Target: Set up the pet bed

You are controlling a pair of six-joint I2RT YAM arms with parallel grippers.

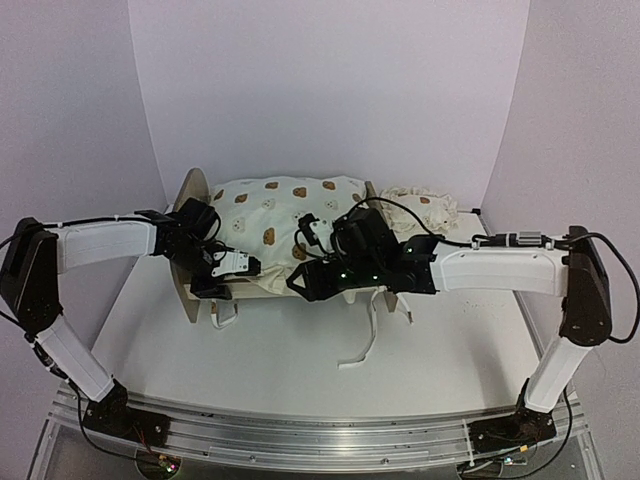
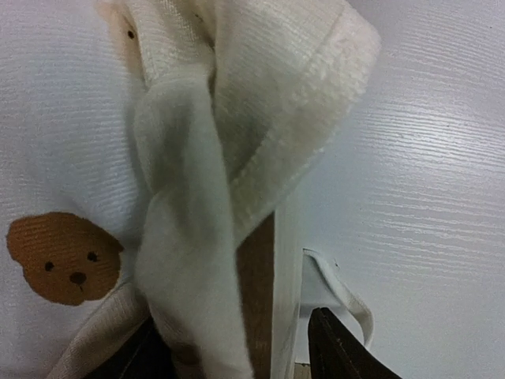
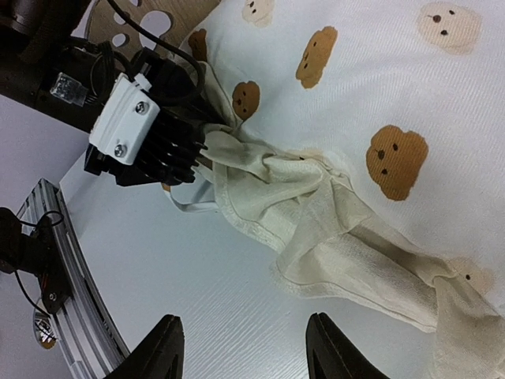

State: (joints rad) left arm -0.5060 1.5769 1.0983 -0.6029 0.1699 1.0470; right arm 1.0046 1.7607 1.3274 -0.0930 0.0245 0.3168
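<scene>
The pet bed [image 1: 188,195] lies across the table, its wooden headboard at the left. The cream bear-print cushion [image 1: 285,215] lies on it. The cushion's near edge is bunched and hangs over the front rail [image 2: 256,292]. My left gripper [image 1: 215,285] is at the bed's near-left corner. Its jaws stand open on either side of the bunched cushion fold [image 2: 189,260] and the rail, with a gap at the right finger [image 2: 339,351]. My right gripper [image 3: 245,347] hovers open over bare table just in front of the hanging edge [image 3: 316,237], holding nothing. The small matching pillow [image 1: 420,205] lies off the bed's right end.
White tie straps [image 1: 365,340] trail from the bed's front onto the table, and another loops by the left corner [image 2: 347,296]. The two wrists [image 1: 345,250] are close together at the bed's front. White walls enclose the back and sides.
</scene>
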